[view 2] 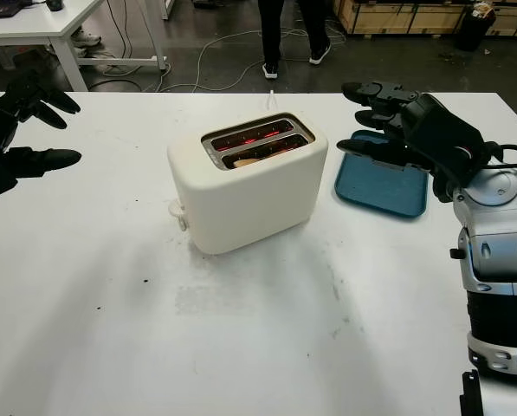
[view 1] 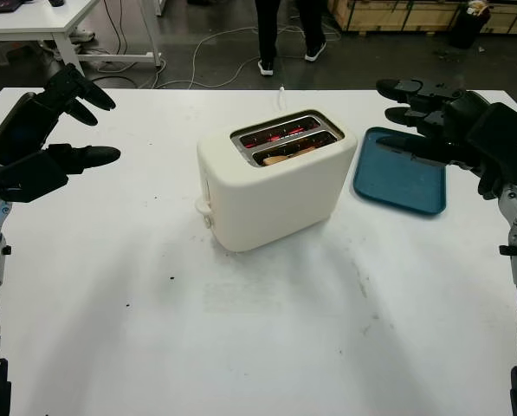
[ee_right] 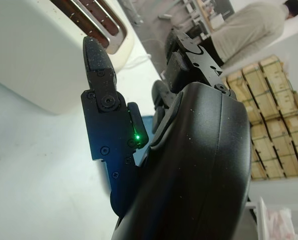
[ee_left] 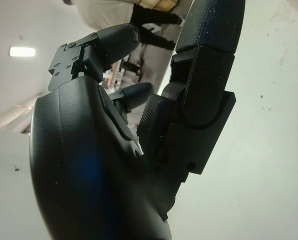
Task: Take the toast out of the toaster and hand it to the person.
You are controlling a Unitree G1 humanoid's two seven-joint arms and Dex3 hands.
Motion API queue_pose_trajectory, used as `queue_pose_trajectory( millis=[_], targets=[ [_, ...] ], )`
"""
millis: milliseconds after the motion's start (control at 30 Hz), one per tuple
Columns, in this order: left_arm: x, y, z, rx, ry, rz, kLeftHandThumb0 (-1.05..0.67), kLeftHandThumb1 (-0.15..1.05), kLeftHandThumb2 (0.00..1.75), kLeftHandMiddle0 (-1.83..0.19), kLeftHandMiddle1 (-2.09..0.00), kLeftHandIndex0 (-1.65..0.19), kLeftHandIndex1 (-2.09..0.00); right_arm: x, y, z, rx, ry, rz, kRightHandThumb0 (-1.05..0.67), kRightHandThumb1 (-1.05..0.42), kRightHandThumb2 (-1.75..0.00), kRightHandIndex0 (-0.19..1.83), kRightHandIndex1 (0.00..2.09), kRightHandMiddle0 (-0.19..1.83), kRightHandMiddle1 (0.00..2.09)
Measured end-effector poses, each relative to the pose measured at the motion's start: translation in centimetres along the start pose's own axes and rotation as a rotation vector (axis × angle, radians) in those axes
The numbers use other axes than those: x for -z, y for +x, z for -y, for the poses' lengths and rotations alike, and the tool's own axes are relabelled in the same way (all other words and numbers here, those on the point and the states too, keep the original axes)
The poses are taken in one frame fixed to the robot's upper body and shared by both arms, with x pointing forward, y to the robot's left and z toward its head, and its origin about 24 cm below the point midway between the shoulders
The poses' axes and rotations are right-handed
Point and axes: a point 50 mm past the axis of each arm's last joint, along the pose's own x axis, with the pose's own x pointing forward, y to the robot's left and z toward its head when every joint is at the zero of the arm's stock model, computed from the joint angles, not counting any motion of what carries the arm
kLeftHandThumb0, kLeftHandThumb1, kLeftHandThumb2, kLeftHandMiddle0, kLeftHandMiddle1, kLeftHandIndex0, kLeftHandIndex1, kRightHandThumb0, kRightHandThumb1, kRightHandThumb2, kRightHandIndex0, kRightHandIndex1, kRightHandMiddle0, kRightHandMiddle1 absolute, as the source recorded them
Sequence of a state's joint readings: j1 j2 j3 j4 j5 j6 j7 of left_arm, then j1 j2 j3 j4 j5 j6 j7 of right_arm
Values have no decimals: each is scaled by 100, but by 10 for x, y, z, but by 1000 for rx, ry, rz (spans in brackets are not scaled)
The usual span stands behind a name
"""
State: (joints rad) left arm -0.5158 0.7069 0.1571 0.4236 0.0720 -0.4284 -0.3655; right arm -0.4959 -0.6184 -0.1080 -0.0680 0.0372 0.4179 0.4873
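Note:
A cream toaster point(view 1: 271, 186) stands mid-table, its two slots glowing red inside. A slice of toast point(view 1: 280, 159) sits low in the nearer slot, only its top edge showing. My left hand point(view 1: 72, 121) hovers open above the table's left side, well clear of the toaster. My right hand point(view 1: 414, 117) is open above the blue tray point(view 1: 405, 186), to the right of the toaster, holding nothing. The toaster's slots point(ee_right: 96, 20) also appear beyond my right hand's fingers point(ee_right: 101, 90) in the right wrist view. A person point(view 1: 284, 30) stands on the floor past the table's far edge.
The toaster's lever knob point(view 1: 203, 208) sticks out on its left end. A white cable point(view 1: 281, 94) runs off the far table edge behind the toaster. A white desk point(view 1: 42, 26) stands at the back left, with wooden crates point(view 1: 405, 13) at the back right.

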Motion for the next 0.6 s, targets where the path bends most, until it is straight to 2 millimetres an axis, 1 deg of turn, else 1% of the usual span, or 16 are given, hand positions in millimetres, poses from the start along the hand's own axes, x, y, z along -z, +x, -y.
queue_pose_trajectory(
  millis=[200,333,500,600],
  targets=[
    [0,0,0,0,0,0,-105,92,22,0,-165,0,-151,0,0,0,1,-4,-1,-47,-92,-6,13,47,35,1],
    [0,0,0,0,-1,0,-105,92,22,0,-166,0,-152,0,0,0,0,-2,0,-44,-92,-6,12,47,34,0],
    [0,0,0,0,-1,0,-105,92,22,0,-165,0,-151,1,0,0,1,-2,-1,-46,-92,-6,13,48,36,1],
    [0,0,0,0,-1,0,-105,92,22,0,-165,0,-152,1,0,0,1,-3,-2,-45,-92,-6,13,48,36,1]
  ],
)
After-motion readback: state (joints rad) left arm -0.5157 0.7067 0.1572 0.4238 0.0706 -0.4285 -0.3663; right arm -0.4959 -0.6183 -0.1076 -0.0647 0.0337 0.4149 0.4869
